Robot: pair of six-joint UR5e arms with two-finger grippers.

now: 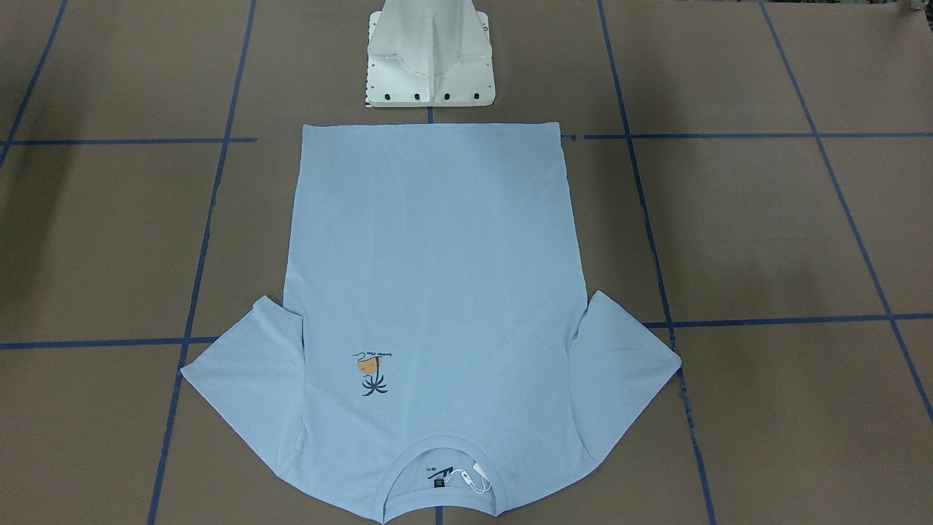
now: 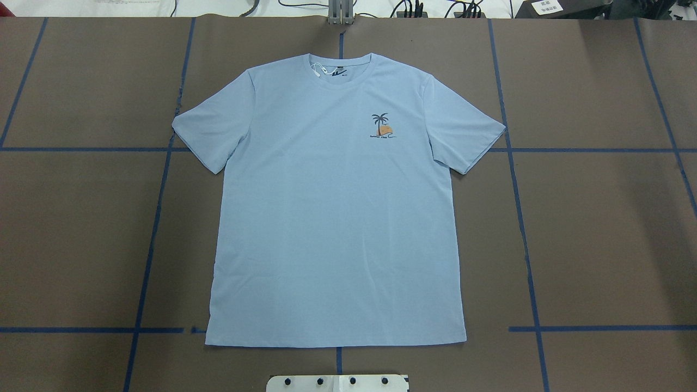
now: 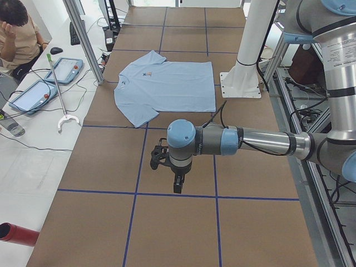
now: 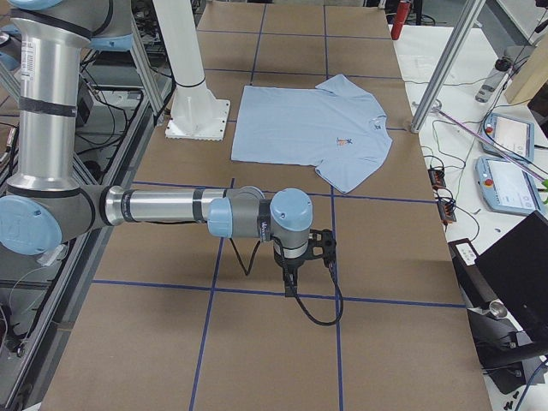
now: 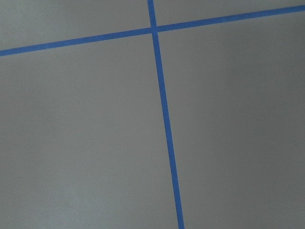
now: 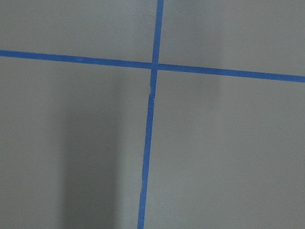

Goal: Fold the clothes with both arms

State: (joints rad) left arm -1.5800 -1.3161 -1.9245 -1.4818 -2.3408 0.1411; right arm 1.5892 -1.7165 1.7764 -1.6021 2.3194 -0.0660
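Note:
The light blue T-shirt (image 2: pixel 337 218) lies flat and spread out, print side up, at the table's middle, collar away from the robot's base. It also shows in the front-facing view (image 1: pixel 437 292) and both side views (image 3: pixel 167 83) (image 4: pixel 308 124). My left gripper (image 3: pixel 177 186) hangs over bare table well off to the shirt's side, pointing down. My right gripper (image 4: pixel 289 282) hangs likewise on the opposite side. Neither touches the shirt. Both show only in the side views, so I cannot tell if they are open or shut. The wrist views show only table and blue tape.
The white pedestal base (image 1: pixel 430 58) stands just behind the shirt's hem. Blue tape lines (image 2: pixel 158 218) grid the brown table. An operator (image 3: pixel 16 33) sits beyond the far edge with tablets (image 3: pixel 67 69) and cables. A red cylinder (image 3: pixel 16 233) lies by the table's edge.

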